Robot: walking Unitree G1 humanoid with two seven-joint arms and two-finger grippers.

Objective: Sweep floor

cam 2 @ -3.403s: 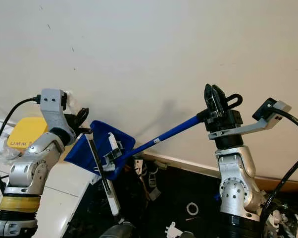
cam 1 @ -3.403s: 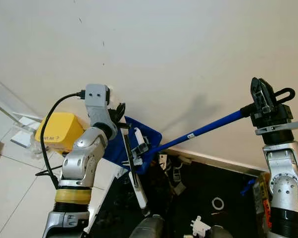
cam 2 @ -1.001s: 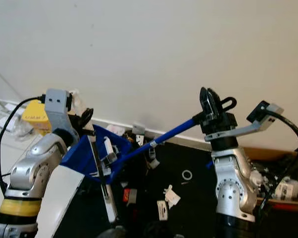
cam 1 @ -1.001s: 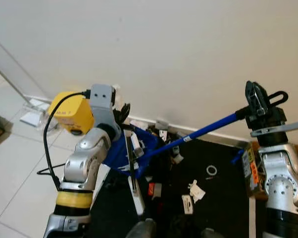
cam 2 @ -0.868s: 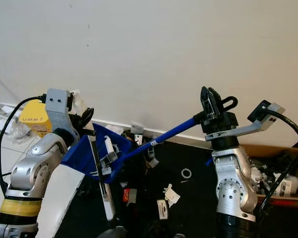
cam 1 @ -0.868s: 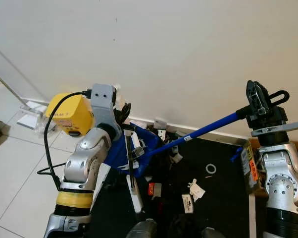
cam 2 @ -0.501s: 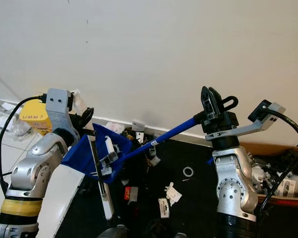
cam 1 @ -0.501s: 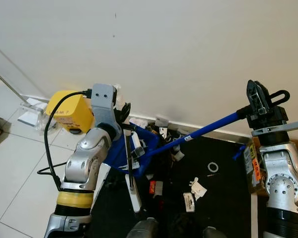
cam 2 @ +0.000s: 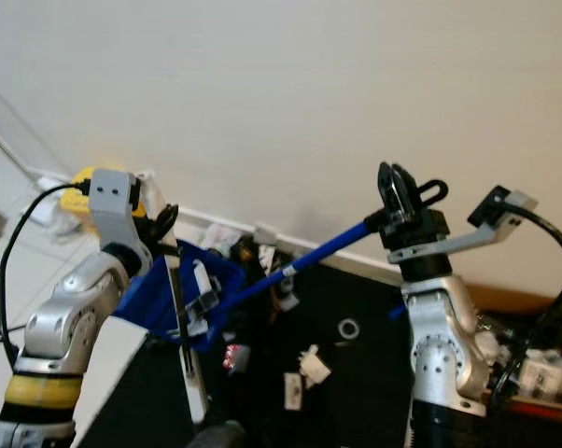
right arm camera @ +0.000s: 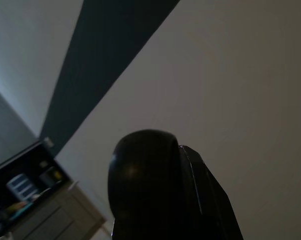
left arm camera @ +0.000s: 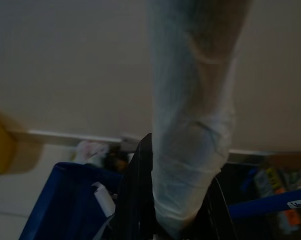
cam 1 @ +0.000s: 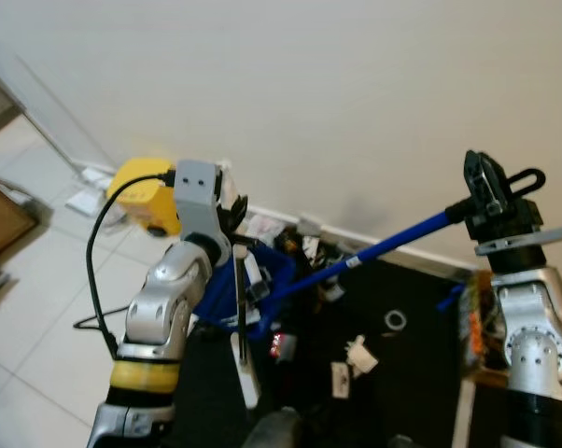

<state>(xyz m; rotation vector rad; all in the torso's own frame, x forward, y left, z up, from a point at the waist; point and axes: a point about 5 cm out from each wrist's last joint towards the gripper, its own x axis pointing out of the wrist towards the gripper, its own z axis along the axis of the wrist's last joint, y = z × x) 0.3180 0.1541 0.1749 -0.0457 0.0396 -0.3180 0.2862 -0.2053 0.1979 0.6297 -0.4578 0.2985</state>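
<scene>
**Robot holds a broom and a dustpan by the wall**

Small bits of rubbish (cam 1: 358, 352) lie on a black mat (cam 1: 412, 359) on the floor. Above the mat, the left gripper (cam 1: 232, 211) is pinched tight on the pale handle of a broom, which hangs in the air over the mat's edge. The right gripper (cam 1: 484, 183) is squeezed shut around the black end of a dustpan's long blue handle (cam 1: 386, 246). The handle slants down across the mat to the dustpan. Farther off, a yellow box (cam 1: 141, 191) sits on the tiles by the white wall (cam 1: 290, 93).
</scene>
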